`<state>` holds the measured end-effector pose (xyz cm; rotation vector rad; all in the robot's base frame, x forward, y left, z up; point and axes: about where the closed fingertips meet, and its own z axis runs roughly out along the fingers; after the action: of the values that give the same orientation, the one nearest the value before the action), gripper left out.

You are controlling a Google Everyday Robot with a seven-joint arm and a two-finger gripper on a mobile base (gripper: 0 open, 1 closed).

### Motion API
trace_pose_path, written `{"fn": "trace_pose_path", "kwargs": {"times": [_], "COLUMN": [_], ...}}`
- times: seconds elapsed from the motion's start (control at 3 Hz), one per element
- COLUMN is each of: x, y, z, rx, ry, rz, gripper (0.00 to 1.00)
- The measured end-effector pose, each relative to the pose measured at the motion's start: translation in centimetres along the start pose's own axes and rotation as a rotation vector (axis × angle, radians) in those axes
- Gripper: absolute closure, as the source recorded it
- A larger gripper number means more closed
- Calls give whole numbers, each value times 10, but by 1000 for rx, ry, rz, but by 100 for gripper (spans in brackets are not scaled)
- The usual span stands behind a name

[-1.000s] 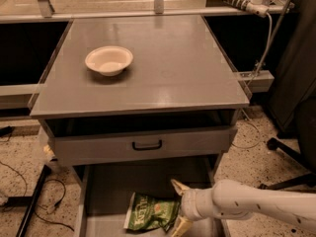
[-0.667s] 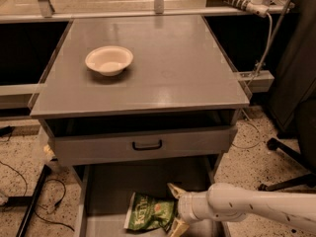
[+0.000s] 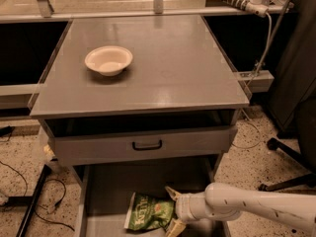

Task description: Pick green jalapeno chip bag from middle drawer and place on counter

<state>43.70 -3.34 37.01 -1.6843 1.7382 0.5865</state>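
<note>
Far above the claw (image 3: 170, 210): smooth, faintly glossy grey bench (image 3: 168, 83), thin-edged. Around the claw: pulled-out middle drawer (image 3: 108, 191), flat metal floor, low walls, free room to the left. Reaches in low from the right on a white, nearly level arm (image 3: 247, 209). Spread apart, straddling the right edge of the crinkled green jalapeno chip bag (image 3: 148, 212) lying on the drawer floor. Up left: round white bowl (image 3: 108, 59).
</note>
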Motion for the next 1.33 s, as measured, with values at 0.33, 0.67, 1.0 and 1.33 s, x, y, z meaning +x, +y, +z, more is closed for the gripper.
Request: {"fn": "trace_pose_path", "kwargs": {"times": [0.33, 0.67, 1.0, 1.33], "x": [0, 0, 0, 0], "y": [0, 0, 0, 0], "z": [1, 1, 1, 1], "rx": [-1, -1, -2, -1], "ry": [-2, -2, -2, -2], "rz": [1, 1, 1, 1], "gripper": [19, 41, 66, 89]}}
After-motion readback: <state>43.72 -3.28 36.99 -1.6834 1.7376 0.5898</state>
